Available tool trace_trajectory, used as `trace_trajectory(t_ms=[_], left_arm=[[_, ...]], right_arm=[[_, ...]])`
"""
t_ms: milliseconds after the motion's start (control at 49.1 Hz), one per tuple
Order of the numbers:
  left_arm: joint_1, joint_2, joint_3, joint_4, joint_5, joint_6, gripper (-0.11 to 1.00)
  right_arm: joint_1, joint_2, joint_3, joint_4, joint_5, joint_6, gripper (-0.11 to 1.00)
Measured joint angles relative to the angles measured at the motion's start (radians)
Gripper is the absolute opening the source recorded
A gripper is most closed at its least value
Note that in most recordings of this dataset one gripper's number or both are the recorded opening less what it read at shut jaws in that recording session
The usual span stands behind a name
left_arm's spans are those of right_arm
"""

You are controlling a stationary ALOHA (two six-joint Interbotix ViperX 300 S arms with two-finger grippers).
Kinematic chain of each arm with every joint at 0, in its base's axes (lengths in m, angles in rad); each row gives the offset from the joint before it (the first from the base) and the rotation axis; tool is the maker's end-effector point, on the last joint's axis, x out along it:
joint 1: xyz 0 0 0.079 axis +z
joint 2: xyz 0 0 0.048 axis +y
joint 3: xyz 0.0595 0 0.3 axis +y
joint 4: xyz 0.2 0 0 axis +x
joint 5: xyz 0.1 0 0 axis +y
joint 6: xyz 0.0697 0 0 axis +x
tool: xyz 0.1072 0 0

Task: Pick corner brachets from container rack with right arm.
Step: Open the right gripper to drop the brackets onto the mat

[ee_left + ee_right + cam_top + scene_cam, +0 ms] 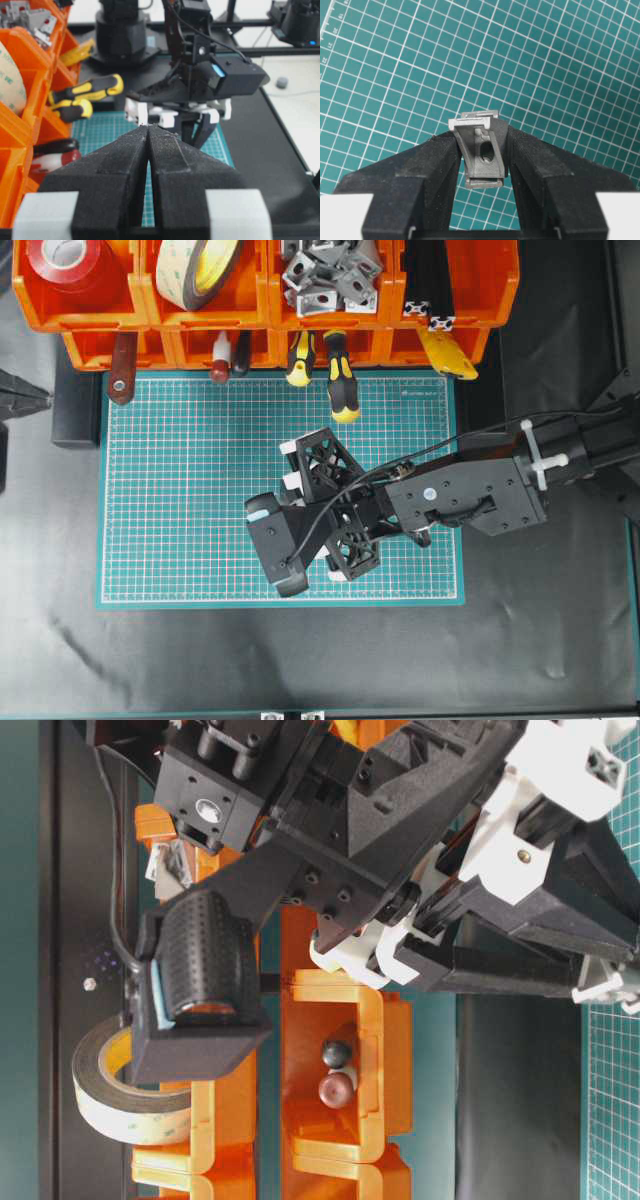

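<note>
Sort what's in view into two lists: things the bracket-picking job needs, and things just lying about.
Job:
- right gripper, fingers clamped on one bracket
- heap of brackets
- orange bin rack

Lying about:
- red tape roll
- pale tape roll
- yellow-handled screwdrivers
- black bars
- green cutting mat
- left gripper, shut and empty

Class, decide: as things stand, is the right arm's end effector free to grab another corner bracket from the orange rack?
Probably not: the right end effector is already shut on a corner bracket, hanging over the cutting mat.

Matt grey cast-metal corner bracket [481,148]; grainy black plastic pincer [481,165].
</note>
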Motion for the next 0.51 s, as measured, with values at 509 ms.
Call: trace_trajectory(t_ms=[509], left_arm=[[0.0,0.0,0.0,0.0,0.002,0.0,0.01]], right_arm=[[0.0,0.012,-0.002,0.002,-0.041,-0.008,0.37]])
